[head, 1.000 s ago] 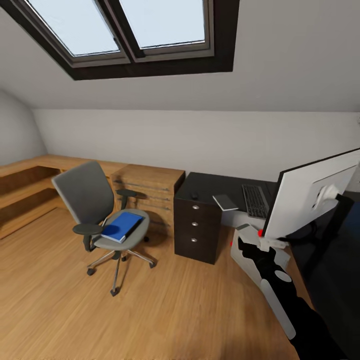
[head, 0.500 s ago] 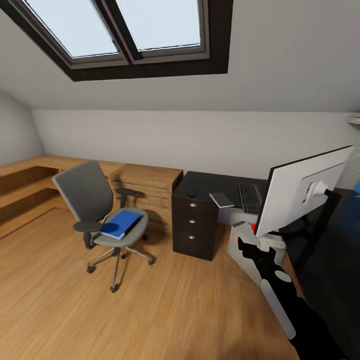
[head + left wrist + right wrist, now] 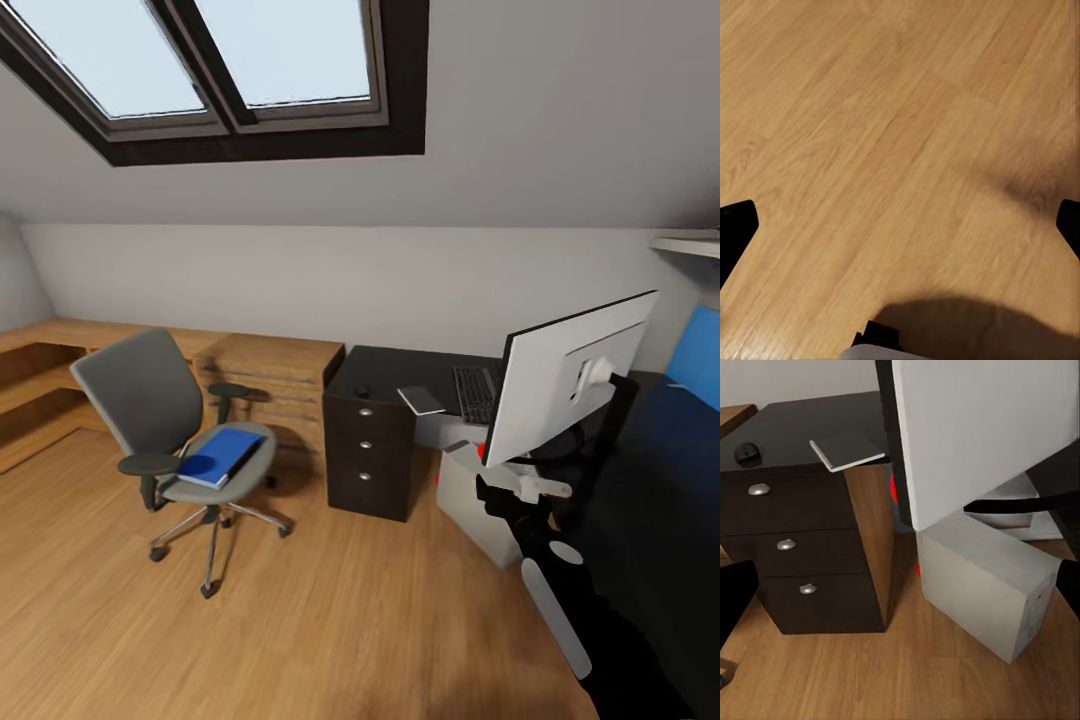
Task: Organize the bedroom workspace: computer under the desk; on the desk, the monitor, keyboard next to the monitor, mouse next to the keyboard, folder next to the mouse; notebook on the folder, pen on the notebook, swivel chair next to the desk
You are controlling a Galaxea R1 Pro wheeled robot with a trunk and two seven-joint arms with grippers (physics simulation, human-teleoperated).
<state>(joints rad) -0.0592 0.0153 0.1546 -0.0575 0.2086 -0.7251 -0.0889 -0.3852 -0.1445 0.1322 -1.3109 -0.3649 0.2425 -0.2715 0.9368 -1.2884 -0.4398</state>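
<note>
Open floor [image 3: 330,620] spreads near and left. The swivel chair [image 3: 170,440] stands left; the drawer unit [image 3: 368,465], computer [image 3: 478,505] and tilted monitor [image 3: 565,378] crowd the table [image 3: 420,365] at right.

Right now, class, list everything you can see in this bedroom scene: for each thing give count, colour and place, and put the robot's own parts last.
swivel chair: 1, grey with chrome base, on the wood floor left of the desk
folder: 1, blue, on the chair seat
desk: 1, black top, against the back wall
drawer unit: 1, dark, three drawers, under the desk's left end
mouse: 1, dark, on the desk above the drawers
notebook: 1, grey, on the desk beside the keyboard
keyboard: 1, black keys, on the desk
monitor: 1, pale back, tilted, at the right
computer: 1, light grey, on the floor
skylight: 1, dark frame, in the sloped ceiling
right arm: 1, black and white, lower right
</note>
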